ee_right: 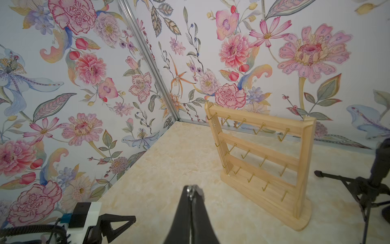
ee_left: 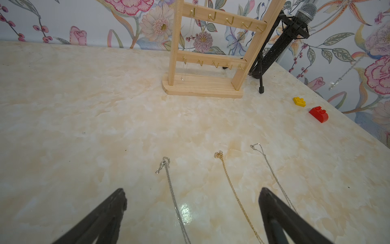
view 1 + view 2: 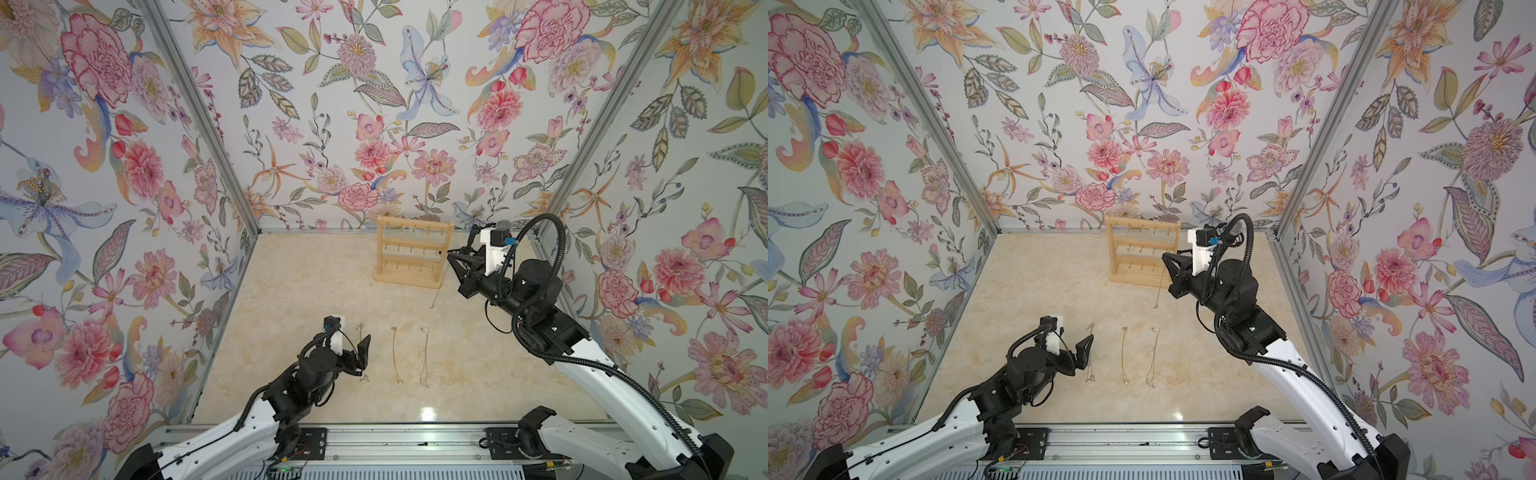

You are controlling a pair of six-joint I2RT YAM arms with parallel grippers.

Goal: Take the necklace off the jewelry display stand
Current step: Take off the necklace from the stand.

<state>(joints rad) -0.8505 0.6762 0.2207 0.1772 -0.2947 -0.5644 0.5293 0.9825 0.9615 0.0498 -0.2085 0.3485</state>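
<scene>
At the back of the table, in both top views, the jewelry display stand stands upright near the rear wall. R arm reaches in beside it: right gripper is pinched tight on the necklace, which hangs free, off the hooks, just beside the stand's post; can't tell whether its low end touches the tabletop. Left gripper hovers w/ jaws spread wide, holding nothing, over the leftmost of three chains laid in a row near the front. Left wrist view: the spread fingers frame those chains; a second chain hangs from the stand's hooks; black mic behind it, yellow brick & red brick off to the side. Right wrist view: jaws pressed together w/ a silvery bit of the necklace at the tips; stand close ahead.
</scene>
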